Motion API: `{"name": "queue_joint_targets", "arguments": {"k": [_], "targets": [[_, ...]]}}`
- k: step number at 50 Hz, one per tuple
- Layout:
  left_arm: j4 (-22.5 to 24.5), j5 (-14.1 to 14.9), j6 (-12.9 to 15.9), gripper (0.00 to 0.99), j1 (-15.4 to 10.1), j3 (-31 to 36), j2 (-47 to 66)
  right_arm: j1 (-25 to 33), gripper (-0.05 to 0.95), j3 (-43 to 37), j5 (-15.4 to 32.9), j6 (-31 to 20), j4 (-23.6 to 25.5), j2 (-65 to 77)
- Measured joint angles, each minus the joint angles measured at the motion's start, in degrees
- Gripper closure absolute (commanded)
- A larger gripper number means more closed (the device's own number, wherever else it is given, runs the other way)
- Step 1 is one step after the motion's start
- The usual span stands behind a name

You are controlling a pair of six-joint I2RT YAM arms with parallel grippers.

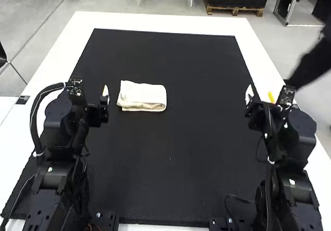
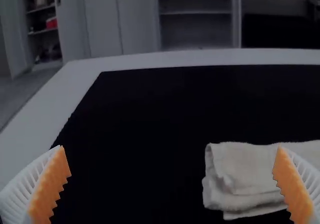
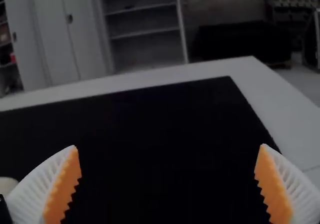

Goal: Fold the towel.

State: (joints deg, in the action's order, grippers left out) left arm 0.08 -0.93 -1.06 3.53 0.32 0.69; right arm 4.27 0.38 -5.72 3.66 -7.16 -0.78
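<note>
Towel (image 1: 142, 94) on the black mat (image 1: 170, 164), left of the mat's middle and toward its far part. Folded into a compact, layered oblong, lying flat. Long axis runs crosswise, from the left arm's side toward the right arm's; the right-hand end sits slightly nearer the arms. Short axis points roughly forward, toward the table's (image 1: 155, 22) far edge. Stacked layers show along the long side facing the arms; the right-hand near corner is rounded. The left wrist view shows layers stepped at one corner, with part of the cloth behind a finger.

Left gripper (image 1: 98, 108): just beside the towel's left-hand end, apart from it; orange-padded fingers spread wide, nothing between them. Right gripper (image 1: 260, 97): well apart from the cloth, by the mat's right edge; fingers likewise wide, holding nothing.
</note>
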Motion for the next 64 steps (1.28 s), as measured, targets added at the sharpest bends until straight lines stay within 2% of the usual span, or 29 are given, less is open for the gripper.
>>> {"name": "queue_joint_targets", "arguments": {"k": [7, 13, 64], "targets": [[-0.4, 0.0, 0.0, 0.036, 0.0, 0.0, 0.0, 0.1, -0.01, 0.0, 0.0, -2.5, 2.4, 0.0], [-0.3, 0.0, 0.0, 0.036, 0.0, 0.0, 0.0, 0.2, -0.01, 0.0, 0.0, -3.9, 6.8, 0.0], [-0.3, 0.0, 0.2, 0.036, 0.0, 0.0, 0.0, 0.5, -0.01, 0.0, 0.0, -5.5, 6.9, 0.1]]}}
